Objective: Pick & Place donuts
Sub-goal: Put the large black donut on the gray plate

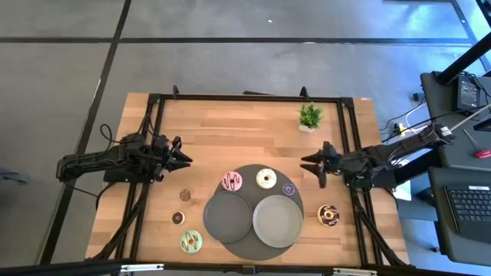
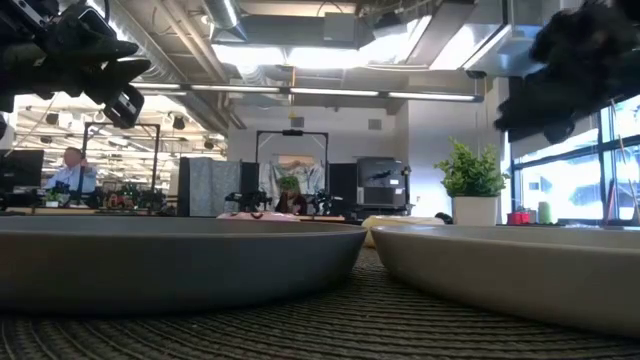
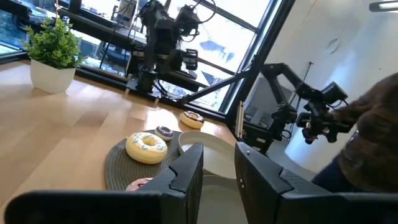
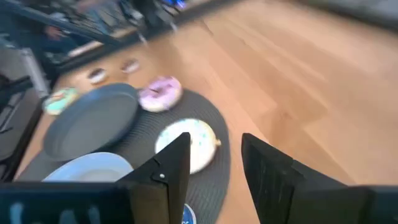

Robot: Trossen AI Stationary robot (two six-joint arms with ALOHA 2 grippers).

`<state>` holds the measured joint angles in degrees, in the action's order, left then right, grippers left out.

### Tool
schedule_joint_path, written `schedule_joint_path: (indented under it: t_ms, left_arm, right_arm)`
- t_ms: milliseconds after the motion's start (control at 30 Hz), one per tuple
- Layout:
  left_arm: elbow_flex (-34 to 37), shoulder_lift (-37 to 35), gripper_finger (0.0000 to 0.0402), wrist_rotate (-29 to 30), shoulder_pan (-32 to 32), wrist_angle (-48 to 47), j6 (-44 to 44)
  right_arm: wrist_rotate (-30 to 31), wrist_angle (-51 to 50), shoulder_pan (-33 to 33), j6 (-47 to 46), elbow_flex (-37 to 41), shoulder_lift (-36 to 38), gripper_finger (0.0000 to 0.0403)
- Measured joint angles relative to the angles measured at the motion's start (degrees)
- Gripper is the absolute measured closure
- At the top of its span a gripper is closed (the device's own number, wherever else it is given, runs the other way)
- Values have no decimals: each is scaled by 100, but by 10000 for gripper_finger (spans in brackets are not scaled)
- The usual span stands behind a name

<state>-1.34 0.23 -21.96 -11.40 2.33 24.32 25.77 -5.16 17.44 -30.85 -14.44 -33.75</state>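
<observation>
Light wooden table (image 1: 230, 130) with a black frame; a dark round woven mat (image 1: 247, 173) sits at front centre and a small potted plant (image 1: 310, 116) stands near the back right. Directly on the wood: green donut (image 1: 191, 242) at front left, two mini donuts (image 1: 185, 195) (image 1: 178, 218) just left of the mat, chocolate donut (image 1: 328, 215) right of it. The mini ones look brown, though they're too small to be sure.
</observation>
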Motion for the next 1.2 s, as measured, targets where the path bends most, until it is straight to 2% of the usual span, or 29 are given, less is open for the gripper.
schedule_joint_path:
  t_ms: [200,300,400,533,600,733,967,1200]
  left_arm:
    - [0,0,313,0,-1,0,0]
    - [0,1,313,0,0,0,0]
    - [0,2,313,1,-1,0,-4]
    - [0,1,313,99,-2,0,-261]
    - [0,2,313,160,-2,1,-442]
    - [0,2,313,372,0,2,-729]
    - [0,2,313,444,-2,46,-754]
    - [0,2,313,439,-2,46,-754]
  right_arm:
    - [-474,6,-572,-204,-472,-1283,257]
    - [-1041,-287,-742,-394,-911,-1736,257]
    - [-1898,-1290,-808,-475,-1579,-2093,257]
    - [-3338,-3322,-683,-629,-2579,-2555,257]
    - [-3689,-4193,-472,-696,-2923,-2755,257]
    - [-3755,-5047,47,-787,-3158,-3027,257]
    - [-3794,-4988,831,-783,-2993,-3392,257]
    - [-3848,-4975,1233,-818,-2961,-3873,257]
